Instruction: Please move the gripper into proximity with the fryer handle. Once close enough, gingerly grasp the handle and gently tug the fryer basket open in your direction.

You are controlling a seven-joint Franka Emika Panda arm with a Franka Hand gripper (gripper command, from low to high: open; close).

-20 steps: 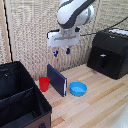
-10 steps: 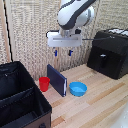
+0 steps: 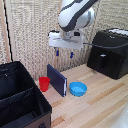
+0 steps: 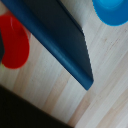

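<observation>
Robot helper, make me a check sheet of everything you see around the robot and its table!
Surface: light wooden table, bare between the things.
Job's things: black fryer at the exterior view's right; its handle is an upright bar on the drawer front, which looks closed.
Clutter: dark-blue slab standing on edge; red cup beside it; blue bowl on its other side; big black crate at the exterior view's left.
Claw: claw hangs in the air above the slab, holding nothing, fingers apart, not near the handle.
Cables: a dark one runs from the arm across in front of the fryer and out of view at the right.
Surroundings: pale woven wall behind the table.
</observation>
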